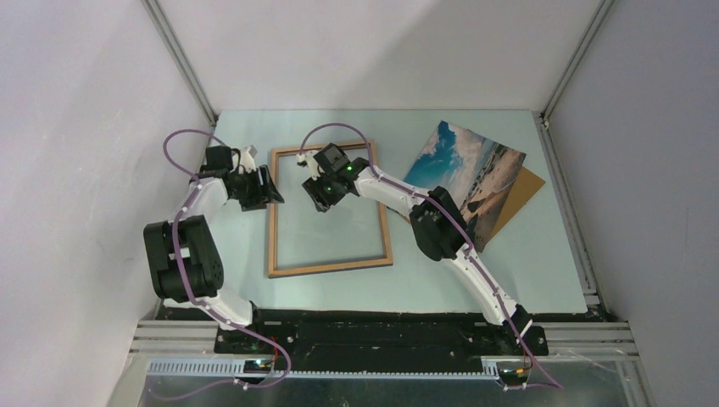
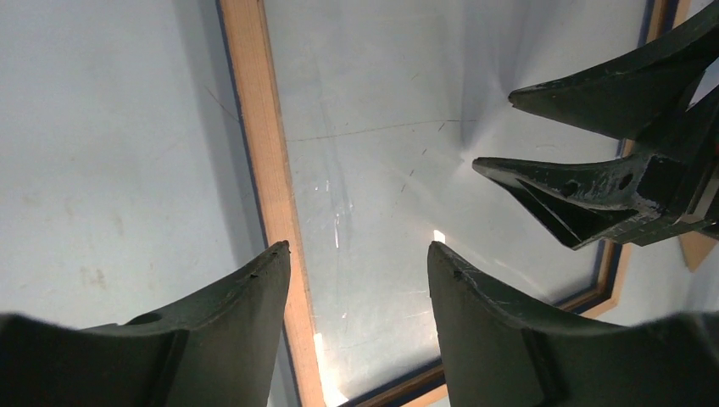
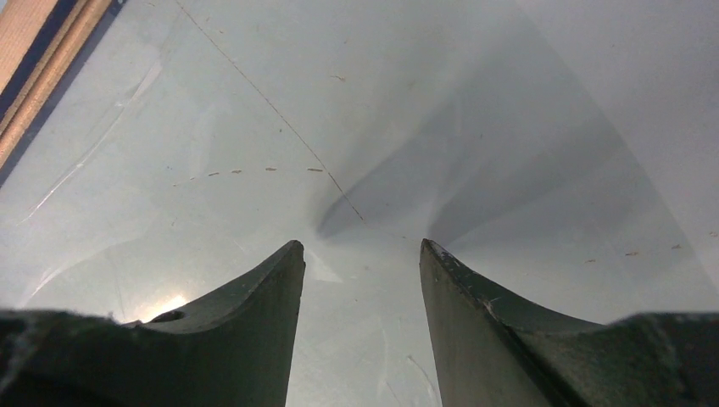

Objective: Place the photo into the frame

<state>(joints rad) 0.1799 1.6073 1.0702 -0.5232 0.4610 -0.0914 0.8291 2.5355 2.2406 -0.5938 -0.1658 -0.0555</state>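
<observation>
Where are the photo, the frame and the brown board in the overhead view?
the photo (image 1: pixel 454 161), top external view, blue sky area.
the frame (image 1: pixel 331 266), top external view, near rail.
the brown board (image 1: pixel 521 193), top external view, exposed right corner.

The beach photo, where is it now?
In the top view, the photo lies at the far right of the table, resting on a brown board, to the right of the frame.

Wood-brown rails on the frame (image 1: pixel 272 212), a thin dark blue line along their edge. The photo (image 1: pixel 458 165) showed blue sky, white cloud and tan sand. The board (image 1: pixel 526 190) was plain brown, the table (image 1: pixel 526 271) pale blue-grey.
</observation>
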